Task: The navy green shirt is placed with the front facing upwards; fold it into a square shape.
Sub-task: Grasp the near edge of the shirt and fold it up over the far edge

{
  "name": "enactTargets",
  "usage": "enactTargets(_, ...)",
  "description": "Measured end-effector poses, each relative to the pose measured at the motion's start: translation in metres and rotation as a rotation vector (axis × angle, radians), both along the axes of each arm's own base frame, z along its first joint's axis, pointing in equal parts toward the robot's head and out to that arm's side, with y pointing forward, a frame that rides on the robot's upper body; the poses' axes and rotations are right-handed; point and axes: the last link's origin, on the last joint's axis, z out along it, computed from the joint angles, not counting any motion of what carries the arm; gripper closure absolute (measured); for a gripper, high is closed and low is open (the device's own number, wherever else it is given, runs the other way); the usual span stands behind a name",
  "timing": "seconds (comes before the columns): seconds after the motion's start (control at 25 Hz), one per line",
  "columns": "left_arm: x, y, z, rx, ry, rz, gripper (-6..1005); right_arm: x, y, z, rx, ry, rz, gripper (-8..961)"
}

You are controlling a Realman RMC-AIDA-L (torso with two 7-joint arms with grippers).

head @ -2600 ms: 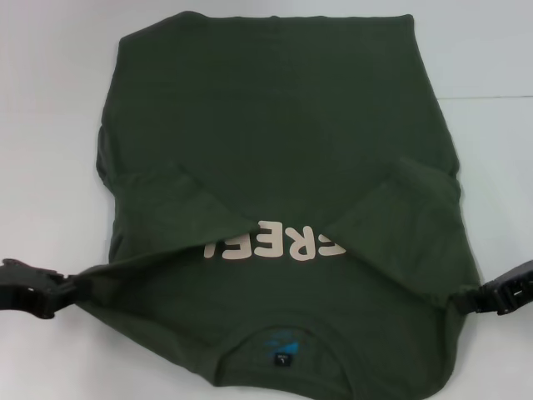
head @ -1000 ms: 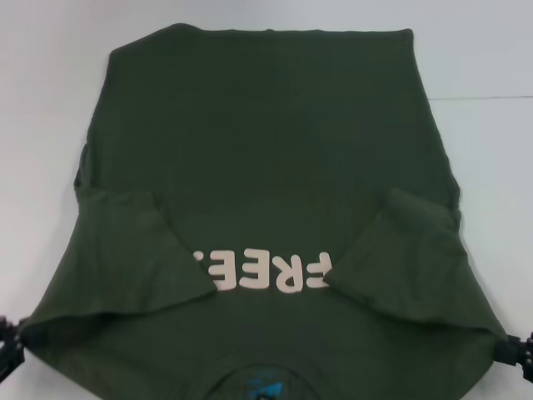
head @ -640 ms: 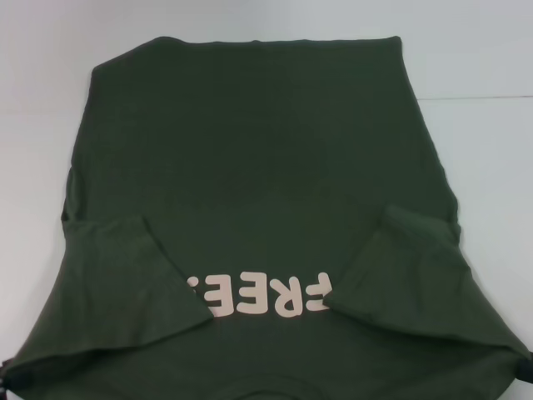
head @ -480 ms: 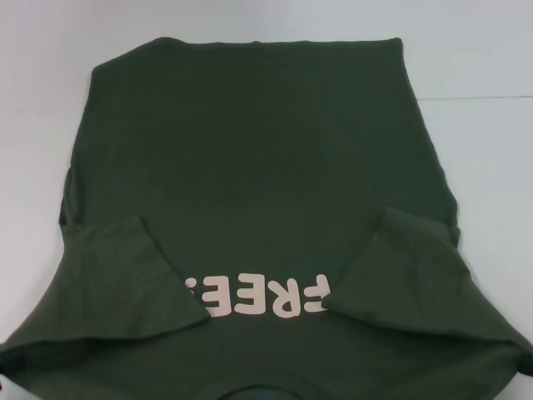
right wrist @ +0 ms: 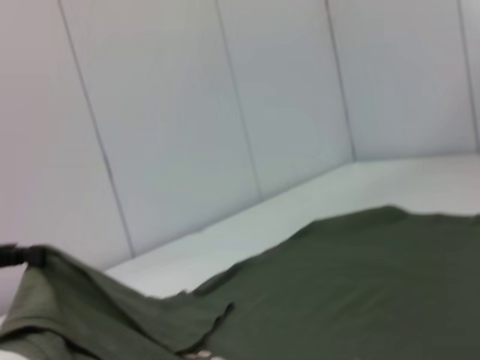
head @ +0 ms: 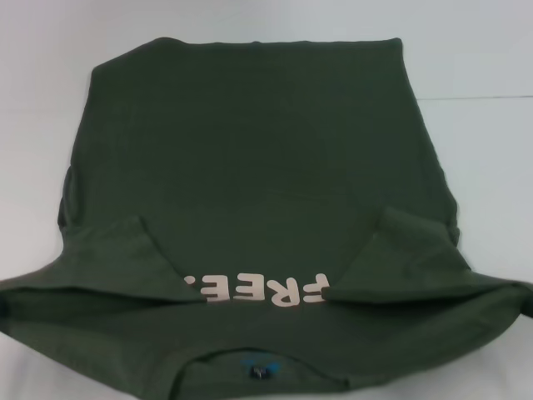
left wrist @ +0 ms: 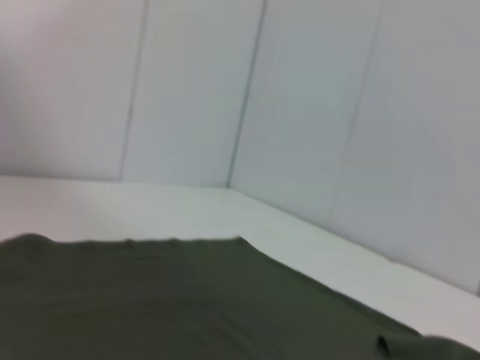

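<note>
A white desk (head: 483,58) with pale panelled walls (left wrist: 300,97) behind it fills my screens. Spread across most of that desk lies the navy green shirt (head: 250,150), a large dark olive cotton T-shirt, its hem at the far side and its collar nearest the robot. The near shoulder edge is raised off the surface and stretched into a taut, nearly straight fold line from one side of my head view to the other. Both short sleeves are turned inward over the chest, partly covering the cream "FREE" letters (head: 262,291). Below the raised edge I see the round collar with its small dark label (head: 260,369). In the right wrist view, something dark (right wrist: 11,255) sits at the lifted corner of the fabric, which drapes down from there. I cannot make out either hand on the head camera, but both are nearly closed.
</note>
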Motion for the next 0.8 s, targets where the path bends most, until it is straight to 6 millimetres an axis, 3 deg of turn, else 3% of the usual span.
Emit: enactTargets(0.8, -0.0052, 0.0078, 0.0048, 0.167, -0.141, 0.057, 948, 0.0001, 0.0025, 0.0087, 0.194, 0.068, 0.017, 923)
